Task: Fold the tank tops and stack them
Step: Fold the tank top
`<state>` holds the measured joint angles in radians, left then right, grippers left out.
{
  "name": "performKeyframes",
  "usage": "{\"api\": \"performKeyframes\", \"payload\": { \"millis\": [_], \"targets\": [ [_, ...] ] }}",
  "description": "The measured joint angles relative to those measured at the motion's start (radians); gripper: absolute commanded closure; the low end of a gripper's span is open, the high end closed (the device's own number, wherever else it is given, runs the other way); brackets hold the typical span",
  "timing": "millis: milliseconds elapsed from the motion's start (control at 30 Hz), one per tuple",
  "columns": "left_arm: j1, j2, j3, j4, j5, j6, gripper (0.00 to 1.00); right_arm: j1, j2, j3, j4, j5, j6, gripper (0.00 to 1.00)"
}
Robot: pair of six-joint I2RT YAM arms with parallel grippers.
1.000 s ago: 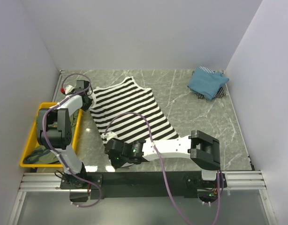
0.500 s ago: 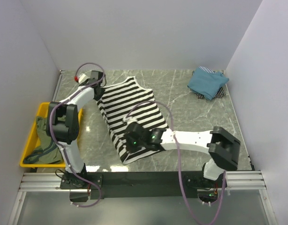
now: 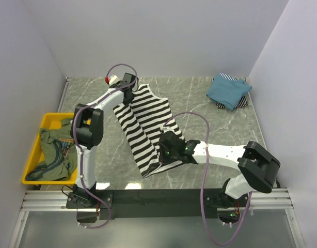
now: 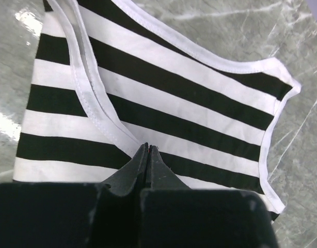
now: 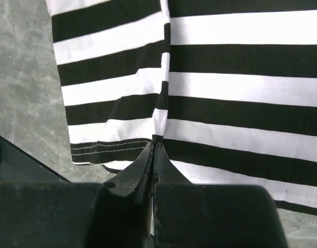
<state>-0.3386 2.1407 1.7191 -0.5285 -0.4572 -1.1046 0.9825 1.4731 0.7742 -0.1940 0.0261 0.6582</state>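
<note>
The left gripper [image 3: 130, 89] is clamping the shoulder edge of the black-and-white striped cloth tank top [image 3: 145, 124]. The right gripper [image 3: 163, 157] is pinching its hem, so the cloth is lying stretched between them, apparently for a lengthwise fold.

— What colours are seen on the striped tank top [image 3: 143, 124]?
— Bold black and white bands, edged in white. A teal-blue top [image 3: 228, 93] is seen too, and an olive-green top [image 3: 54, 152] against the yellow bin [image 3: 56, 117]. The table [image 3: 210, 124] is veined grey-green.
</note>
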Motion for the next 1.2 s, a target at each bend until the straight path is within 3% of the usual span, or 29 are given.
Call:
{"api": "performKeyframes", "payload": {
  "millis": [367,500,533,633,667,733,767,933,1200],
  "targets": [
    [-0.012,0.057,0.007,0.008,0.019,0.002,0.99,-0.005,0.000,-0.042,0.035,0.010,0.016,0.99],
    [-0.012,0.060,0.007,0.024,0.044,0.017,0.99,-0.005,-0.002,-0.057,0.035,0.031,0.025,0.86],
    [-0.012,0.062,0.007,0.031,0.052,0.023,0.99,-0.005,-0.006,-0.063,0.034,0.036,0.029,0.79],
    [-0.012,0.064,0.007,0.055,0.084,0.051,0.89,-0.005,-0.043,-0.084,0.021,0.047,0.037,0.68],
    [-0.012,0.063,0.007,0.066,0.095,0.064,0.80,-0.005,-0.064,-0.089,0.014,0.054,0.040,0.65],
    [-0.012,0.063,0.007,0.087,0.111,0.080,0.73,0.000,-0.107,-0.090,-0.010,0.076,0.045,0.58],
    [-0.012,0.063,0.007,0.095,0.122,0.092,0.67,0.009,-0.129,-0.090,-0.019,0.098,0.048,0.57],
    [-0.012,0.035,-0.019,0.130,0.150,0.124,0.62,0.098,-0.198,-0.060,-0.079,0.171,0.053,0.58],
    [0.034,-0.148,-0.155,0.129,0.148,0.112,0.75,0.241,0.023,0.117,-0.105,0.224,0.023,0.64]
  ]
}}
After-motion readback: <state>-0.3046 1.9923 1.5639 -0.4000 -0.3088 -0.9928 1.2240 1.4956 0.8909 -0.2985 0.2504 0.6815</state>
